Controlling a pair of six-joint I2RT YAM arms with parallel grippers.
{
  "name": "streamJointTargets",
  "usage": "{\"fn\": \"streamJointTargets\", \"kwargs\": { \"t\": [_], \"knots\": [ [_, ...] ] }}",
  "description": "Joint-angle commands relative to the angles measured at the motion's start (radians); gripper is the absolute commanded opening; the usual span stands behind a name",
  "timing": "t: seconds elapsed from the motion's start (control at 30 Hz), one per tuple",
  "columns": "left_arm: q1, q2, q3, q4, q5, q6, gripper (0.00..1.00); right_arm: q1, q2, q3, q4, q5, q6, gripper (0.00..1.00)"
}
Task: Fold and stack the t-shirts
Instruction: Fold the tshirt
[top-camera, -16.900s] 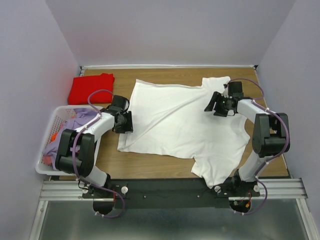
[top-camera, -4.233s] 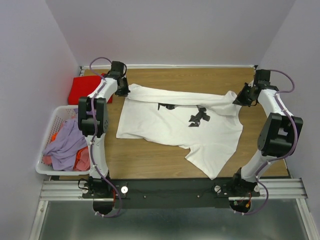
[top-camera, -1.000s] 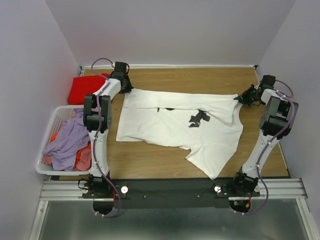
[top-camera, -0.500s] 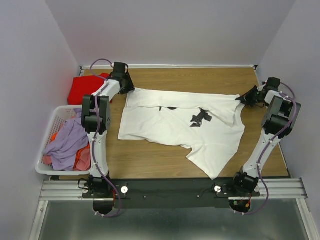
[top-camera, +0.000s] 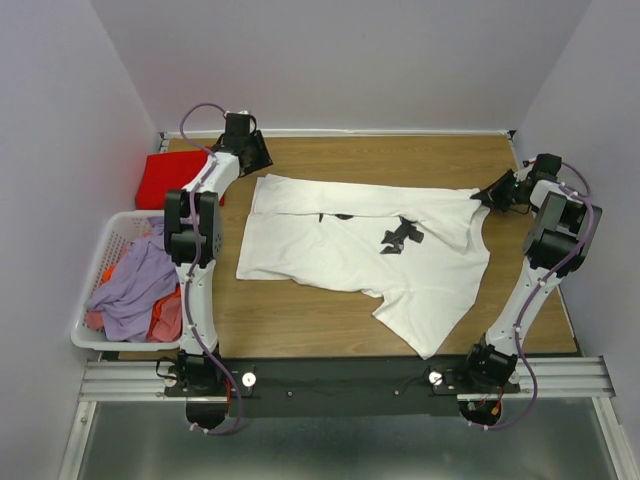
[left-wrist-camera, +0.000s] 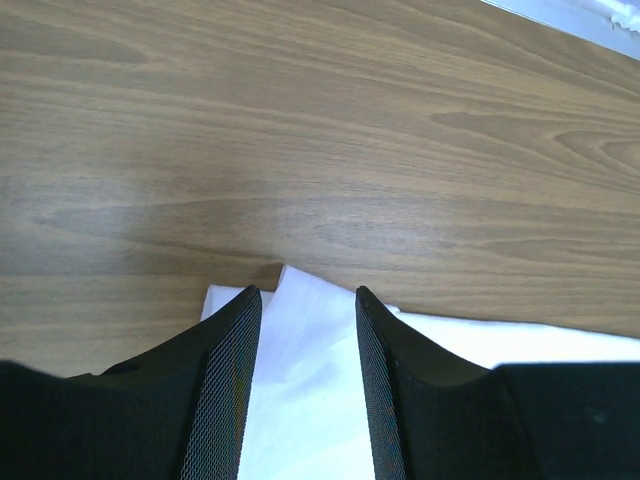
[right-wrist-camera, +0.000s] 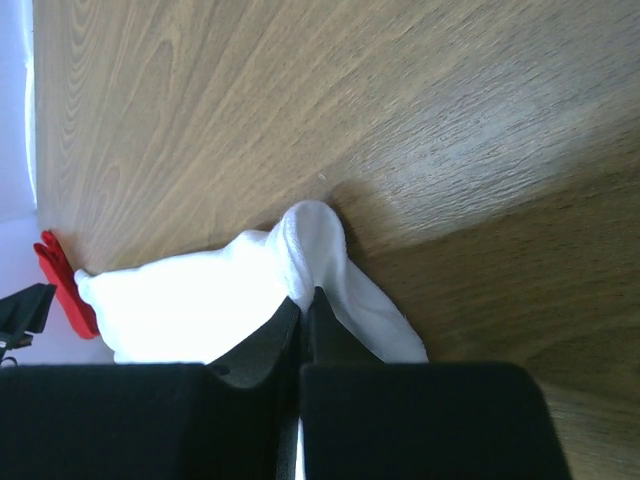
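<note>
White cloth is the job in hand: the white t-shirt (top-camera: 360, 245) lies spread on the wooden table (top-camera: 400, 160) to the right of the laundry basket (top-camera: 88, 300). Its far strip looks doubled over, and one sleeve trails toward the near edge. The red t-shirt (top-camera: 165, 180) sits folded just beyond the basket. Your left gripper (left-wrist-camera: 308, 297) has its fingers apart, straddling the shirt corner nearest the basket's far end. The cloth there lies loose on the wood between them, not pinched. Your right gripper (right-wrist-camera: 303, 298), at the corner farthest from the basket, is closed tight on a fold of white cloth. I judge you are laying down the first fold along the far edge. Next you would free that right corner too, then take fresh holds for the next fold without dragging the edge out of line.
</note>
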Motion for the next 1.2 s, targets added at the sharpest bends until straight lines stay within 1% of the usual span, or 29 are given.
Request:
{"fn": "streamJointTargets", "kwargs": {
  "t": [0.0,0.37,0.53,0.73,0.8,0.9,0.93,1.0,1.03,1.07,1.17],
  "knots": [
    [0.002,0.054,0.032,-0.010,0.034,0.024,0.49,-0.008,0.029,0.020,0.010,-0.023,-0.021,0.09],
    [0.001,0.117,0.075,-0.036,0.050,0.018,0.49,-0.008,0.031,0.013,0.011,-0.023,-0.025,0.09],
    [0.001,0.124,0.086,-0.050,0.081,0.018,0.40,-0.008,0.029,0.006,0.011,-0.016,-0.025,0.09],
    [0.001,0.127,0.084,-0.058,0.096,0.020,0.33,-0.008,0.032,0.011,0.011,-0.015,-0.019,0.09],
    [0.001,0.129,0.087,-0.064,0.100,0.018,0.32,-0.008,0.032,0.011,0.011,-0.015,-0.018,0.09],
    [0.001,0.129,0.084,-0.078,0.093,0.020,0.27,-0.008,0.029,0.009,0.011,-0.012,-0.019,0.09],
    [0.001,0.127,0.081,-0.078,0.088,0.021,0.21,-0.010,0.029,0.009,0.011,-0.011,-0.019,0.09],
    [0.001,0.123,0.080,-0.076,0.071,0.020,0.14,-0.008,0.027,0.009,0.011,-0.011,-0.019,0.09],
    [0.001,0.120,0.080,-0.070,0.065,0.021,0.05,-0.008,0.029,0.009,0.011,-0.009,-0.018,0.09],
    [0.002,0.118,0.080,-0.066,0.058,0.020,0.00,-0.010,0.029,0.008,0.011,-0.003,-0.016,0.09],
    [0.007,0.094,0.090,-0.052,0.028,0.021,0.00,-0.010,0.027,0.009,0.011,0.021,-0.014,0.09]
  ]
}}
